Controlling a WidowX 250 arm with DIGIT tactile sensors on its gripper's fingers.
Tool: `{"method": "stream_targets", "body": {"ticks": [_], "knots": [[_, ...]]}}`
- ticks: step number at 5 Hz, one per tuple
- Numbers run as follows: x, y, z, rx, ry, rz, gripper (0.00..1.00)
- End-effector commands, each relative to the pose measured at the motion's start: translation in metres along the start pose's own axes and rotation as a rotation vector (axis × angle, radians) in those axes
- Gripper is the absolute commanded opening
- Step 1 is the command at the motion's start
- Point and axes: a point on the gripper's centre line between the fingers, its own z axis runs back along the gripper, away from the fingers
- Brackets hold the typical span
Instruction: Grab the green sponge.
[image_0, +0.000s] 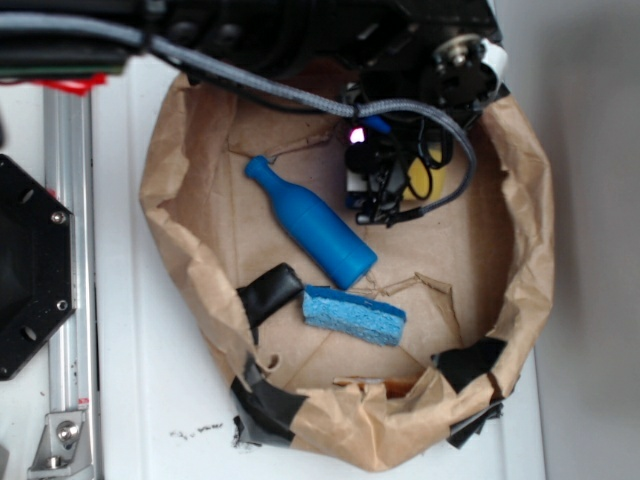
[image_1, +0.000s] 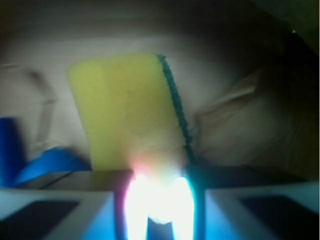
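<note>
In the wrist view, the gripper (image_1: 159, 200) is showing at the bottom edge under bright glare; whether its jaws are parted or gripping cannot be told. Just beyond, the green sponge (image_1: 127, 112) is lying mid-frame on brown paper (image_1: 240, 125). In the exterior view, a blue sponge (image_0: 353, 315) and blue bottle (image_0: 312, 223) are lying centre-frame.

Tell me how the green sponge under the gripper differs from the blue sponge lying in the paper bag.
Colour: the green sponge is yellow foam with a thin dark green layer along one edge; the blue sponge is blue throughout. Position: the green sponge sits directly beneath the gripper, near the bag's far side; the blue sponge lies uncovered nearer the front, by the blue bottle. Both rest on the brown paper bag.
</note>
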Motion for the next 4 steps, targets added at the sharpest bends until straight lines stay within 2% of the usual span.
{"method": "stream_targets", "body": {"ticks": [1,2,3,4], "knots": [[-0.004,-0.031,0.085,-0.012,-0.121,-0.078,0.00],[-0.013,-0.044,0.089,-0.040,-0.209,-0.041,0.00],[-0.030,-0.054,0.094,-0.018,-0.288,-0.038,0.00],[-0.037,-0.053,0.087,-0.047,-0.258,-0.012,0.00]]}}
